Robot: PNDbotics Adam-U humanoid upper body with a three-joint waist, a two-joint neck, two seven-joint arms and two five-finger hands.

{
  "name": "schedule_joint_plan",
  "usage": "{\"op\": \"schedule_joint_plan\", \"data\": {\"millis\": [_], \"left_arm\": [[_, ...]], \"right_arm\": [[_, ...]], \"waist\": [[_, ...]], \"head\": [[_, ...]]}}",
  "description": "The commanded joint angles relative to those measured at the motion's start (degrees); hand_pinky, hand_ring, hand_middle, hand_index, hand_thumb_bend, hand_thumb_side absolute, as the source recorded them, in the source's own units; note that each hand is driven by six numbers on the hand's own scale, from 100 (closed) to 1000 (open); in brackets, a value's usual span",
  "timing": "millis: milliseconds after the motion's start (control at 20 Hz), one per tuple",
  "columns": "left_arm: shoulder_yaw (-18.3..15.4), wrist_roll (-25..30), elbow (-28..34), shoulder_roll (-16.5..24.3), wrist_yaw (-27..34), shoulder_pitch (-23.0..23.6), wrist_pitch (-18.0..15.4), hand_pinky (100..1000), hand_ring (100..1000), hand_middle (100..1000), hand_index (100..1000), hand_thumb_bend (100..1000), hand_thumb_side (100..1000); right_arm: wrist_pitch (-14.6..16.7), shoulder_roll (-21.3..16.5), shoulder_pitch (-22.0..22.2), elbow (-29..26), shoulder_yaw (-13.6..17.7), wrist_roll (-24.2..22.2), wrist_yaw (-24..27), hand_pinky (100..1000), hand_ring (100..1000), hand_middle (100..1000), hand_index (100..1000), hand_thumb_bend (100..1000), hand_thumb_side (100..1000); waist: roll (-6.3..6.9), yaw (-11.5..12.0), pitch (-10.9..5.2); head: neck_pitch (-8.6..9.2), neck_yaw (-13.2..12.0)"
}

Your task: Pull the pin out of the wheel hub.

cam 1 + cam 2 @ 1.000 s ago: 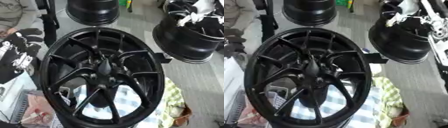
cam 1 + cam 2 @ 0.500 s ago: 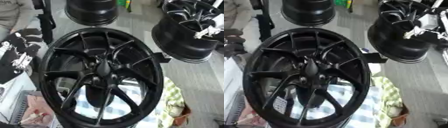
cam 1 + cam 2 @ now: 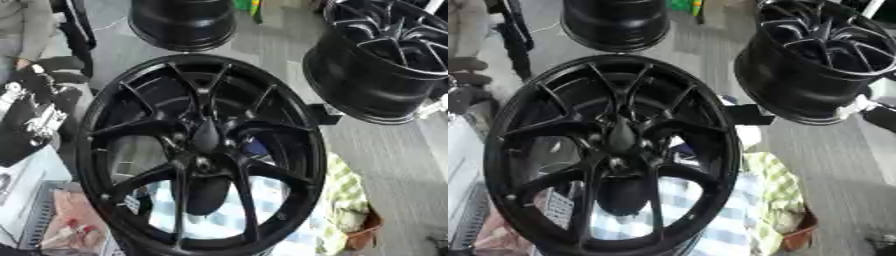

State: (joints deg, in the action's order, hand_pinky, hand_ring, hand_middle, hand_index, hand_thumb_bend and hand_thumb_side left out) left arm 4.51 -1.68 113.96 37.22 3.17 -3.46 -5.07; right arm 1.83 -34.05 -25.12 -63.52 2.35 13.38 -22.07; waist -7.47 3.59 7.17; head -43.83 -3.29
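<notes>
Wheel hub (image 3: 205, 146) sits at the centre of the big black wheel (image 3: 105, 125), which fills mid-frame, spokes facing the camera. Dark tapered piece stands at hub centre; can't tell whether that is the pin. Nothing is touching the hub. Left hand (image 3: 35, 112) is at the left edge, just beside the wheel rim and apart from the hub; can't tell its state. Right hand (image 3: 875, 111) barely shows at the right edge, by the lower rim of the second wheel (image 3: 798, 85); can't tell its state either. Third wheel (image 3: 182, 25) is top centre. Blue-white checked cloth (image 3: 219, 222) lies under the big wheel, green checked cloth (image 3: 346, 195) to its right.
</notes>
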Motion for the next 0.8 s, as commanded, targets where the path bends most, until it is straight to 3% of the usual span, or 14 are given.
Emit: {"op": "schedule_joint_plan", "data": {"millis": [50, 450, 800], "left_arm": [[-0.84, -0.25, 0.63, 1.02, -0.32, -0.16, -0.12, 722, 776, 786, 865, 350, 687], [-0.9, -0.29, 0.63, 1.01, -0.49, -0.22, -0.21, 723, 776, 786, 865, 349, 688], [-0.86, -0.22, 0.63, 0.94, -0.47, -0.29, -0.2, 723, 776, 786, 865, 348, 688]], "right_arm": [[-0.11, -1.36, -0.08, 3.88, 1.47, 1.8, 2.16, 304, 340, 448, 660, 100, 100], [-0.9, -1.49, 0.51, 14.35, 1.92, 4.7, 6.4, 321, 355, 462, 675, 100, 122], [-3.52, -1.07, -1.74, 19.98, 1.53, 6.2, 4.02, 357, 387, 492, 699, 100, 169]], "waist": [[0.55, -0.05, -0.48], [0.59, 0.2, -0.22], [0.66, 0.44, -0.22]], "head": [[-0.29, -0.09], [-0.29, -0.13], [-0.29, -0.15]]}}
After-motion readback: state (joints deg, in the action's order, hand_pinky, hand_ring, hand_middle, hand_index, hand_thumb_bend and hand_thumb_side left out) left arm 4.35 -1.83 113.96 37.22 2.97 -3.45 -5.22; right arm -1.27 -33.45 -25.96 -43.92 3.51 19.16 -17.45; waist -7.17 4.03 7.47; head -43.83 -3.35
